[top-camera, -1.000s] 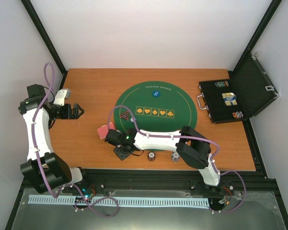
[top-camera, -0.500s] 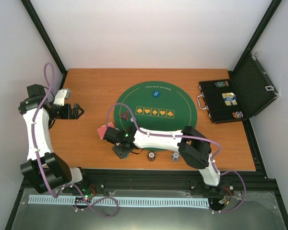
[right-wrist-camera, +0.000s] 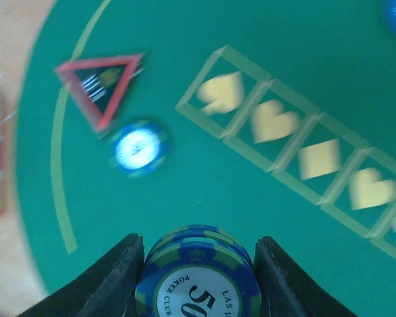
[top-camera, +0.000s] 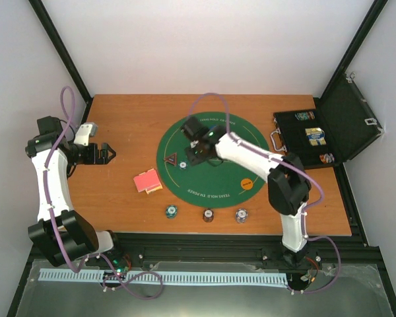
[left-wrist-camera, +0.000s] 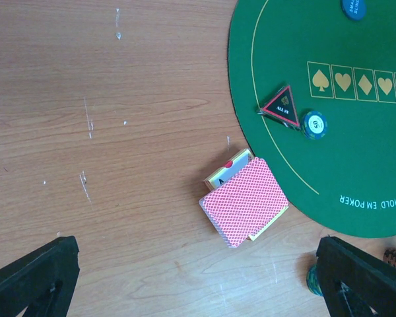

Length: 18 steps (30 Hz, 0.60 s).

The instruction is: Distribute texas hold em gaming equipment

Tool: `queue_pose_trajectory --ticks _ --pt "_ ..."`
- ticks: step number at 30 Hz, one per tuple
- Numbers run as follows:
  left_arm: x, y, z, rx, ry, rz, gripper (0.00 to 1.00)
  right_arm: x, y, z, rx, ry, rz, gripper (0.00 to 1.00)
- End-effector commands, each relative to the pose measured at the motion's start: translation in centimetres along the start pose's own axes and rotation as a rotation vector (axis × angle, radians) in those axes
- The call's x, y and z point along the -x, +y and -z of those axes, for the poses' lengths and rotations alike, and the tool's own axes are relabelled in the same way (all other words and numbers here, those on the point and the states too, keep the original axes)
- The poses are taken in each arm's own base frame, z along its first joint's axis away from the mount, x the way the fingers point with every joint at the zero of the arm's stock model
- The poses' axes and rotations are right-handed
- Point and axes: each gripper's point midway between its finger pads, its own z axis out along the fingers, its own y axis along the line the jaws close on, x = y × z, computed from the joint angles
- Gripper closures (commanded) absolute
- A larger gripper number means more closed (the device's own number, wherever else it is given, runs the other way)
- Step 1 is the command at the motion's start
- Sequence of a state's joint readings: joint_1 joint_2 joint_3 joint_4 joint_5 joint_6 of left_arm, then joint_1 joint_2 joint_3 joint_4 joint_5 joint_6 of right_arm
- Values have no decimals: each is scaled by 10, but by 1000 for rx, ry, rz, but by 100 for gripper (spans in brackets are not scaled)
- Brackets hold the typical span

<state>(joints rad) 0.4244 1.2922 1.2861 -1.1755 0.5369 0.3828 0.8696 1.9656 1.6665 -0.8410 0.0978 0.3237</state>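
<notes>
A: Poker chips (right-wrist-camera: 198, 284), where?
B: Stacked, faces up, pinched between the right gripper (right-wrist-camera: 198, 246)'s fingers (right-wrist-camera: 112, 281) above the green mat (right-wrist-camera: 218, 191).
A: Cards (left-wrist-camera: 244, 201)?
B: Face down on the table (left-wrist-camera: 119, 132) beside the mat, long axis slanting toward it. Left gripper (top-camera: 109, 153) gapes, holding nothing.

Cards (top-camera: 147, 181) — left of mat (top-camera: 214, 186)

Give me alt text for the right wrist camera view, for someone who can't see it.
The right hand grips a stack of blue poker chips marked 50 over the green felt mat. Beyond it lie a red-edged black triangular marker, a single blue chip beside it, and a row of yellow suit symbols.
</notes>
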Motion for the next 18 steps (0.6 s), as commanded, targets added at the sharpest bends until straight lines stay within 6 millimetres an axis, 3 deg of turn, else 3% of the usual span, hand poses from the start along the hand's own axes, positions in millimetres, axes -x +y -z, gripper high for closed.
queue_pose_trajectory --ticks 1,7,10,13,18 --pt "7 -4 4 -16 -12 -22 0 37 -65 0 -67 -39 -56 76" --pt "10 -2 3 -15 -11 -22 0 69 -137 -29 -121 -31 -155 76" --pt "11 -1 2 -17 -10 -19 0 71 -161 -49 -133 -5 -186 75" --pt "13 -1 2 -21 -13 -19 0 68 -174 -67 -135 26 -205 75" --pt "15 -3 1 -34 -19 -15 0 56 -173 -94 -118 73 -199 75"
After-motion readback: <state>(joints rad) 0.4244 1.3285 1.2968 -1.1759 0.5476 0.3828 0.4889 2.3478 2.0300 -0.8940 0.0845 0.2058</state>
